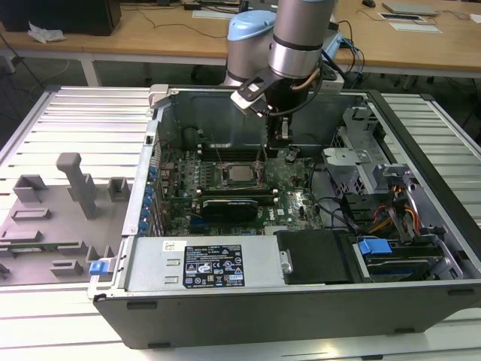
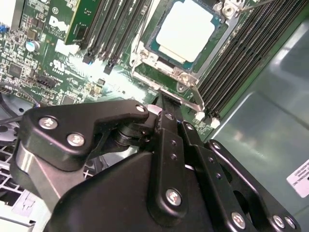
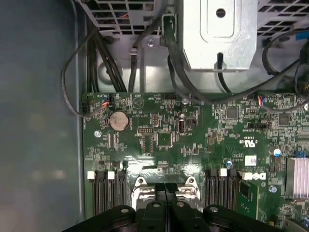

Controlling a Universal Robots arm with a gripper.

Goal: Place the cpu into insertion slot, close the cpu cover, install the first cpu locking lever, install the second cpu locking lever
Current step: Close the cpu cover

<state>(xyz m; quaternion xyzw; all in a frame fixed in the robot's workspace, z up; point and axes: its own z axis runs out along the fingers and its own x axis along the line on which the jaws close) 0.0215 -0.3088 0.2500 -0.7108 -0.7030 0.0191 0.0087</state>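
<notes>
1. Open grey sheet-metal computer case (image 1: 225,263) holds a green circuit board (image 3: 159,140). Long black ribbed memory slots (image 2: 241,58) flank the socket.
2. The cpu (image 2: 186,29), a flat square chip with a matte pale silver top, sits in the insertion slot (image 2: 170,62), a dark-framed square socket near the board's centre.
3. The cpu cover (image 2: 145,60), a thin shiny metal frame, lies around the chip.
4. Matte black bolted gripper (image 2: 161,99) has its fingers pressed together and empty. Its tips are just beside the cover's edge, at 1 o'clock from the cpu in the exterior view.
</notes>
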